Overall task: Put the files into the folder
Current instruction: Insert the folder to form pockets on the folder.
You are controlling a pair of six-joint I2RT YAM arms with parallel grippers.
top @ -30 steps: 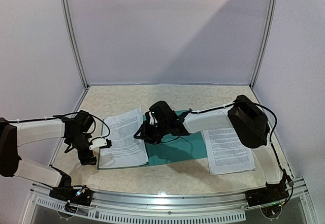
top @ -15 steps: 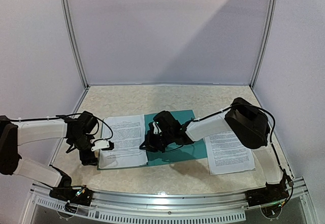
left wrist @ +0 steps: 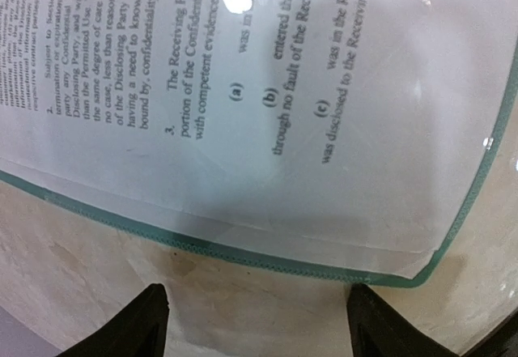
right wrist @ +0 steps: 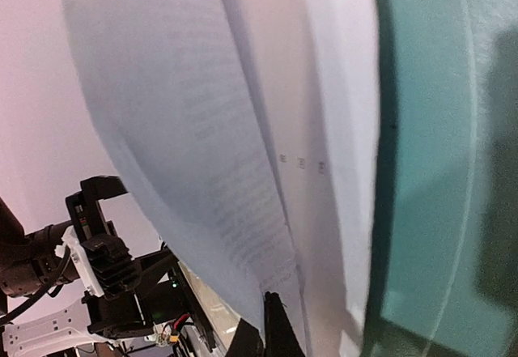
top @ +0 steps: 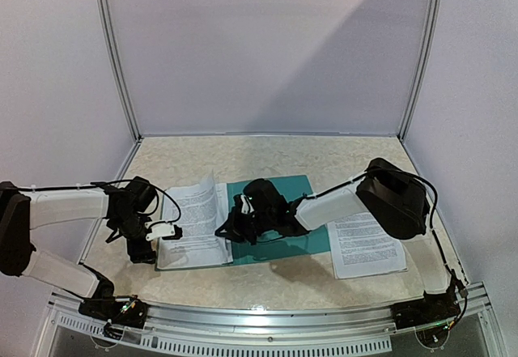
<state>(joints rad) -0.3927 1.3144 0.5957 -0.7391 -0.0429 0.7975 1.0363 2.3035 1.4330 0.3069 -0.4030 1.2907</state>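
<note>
The teal folder (top: 287,207) lies open in the middle of the table. A stack of files (top: 190,215), white sheets with black text, rests on its left half. My right gripper (top: 227,230) is shut on the right edge of the top sheet (right wrist: 202,130), which curls up off the stack beside the bare teal cover (right wrist: 429,171). My left gripper (top: 155,242) is open just off the folder's near left corner. In the left wrist view its fingertips (left wrist: 154,316) straddle bare table, short of the folder's teal edge (left wrist: 202,244) and the printed files (left wrist: 267,90).
Another printed sheet (top: 364,244) lies on the table right of the folder, partly under the right arm. Side walls and a back wall (top: 267,49) enclose the table. A metal rail (top: 267,316) runs along the near edge.
My right gripper has shut on the top sheet's right edge and shifted toward the near rail, raising that edge into a curl. My left gripper has stayed near the folder's left corner.
</note>
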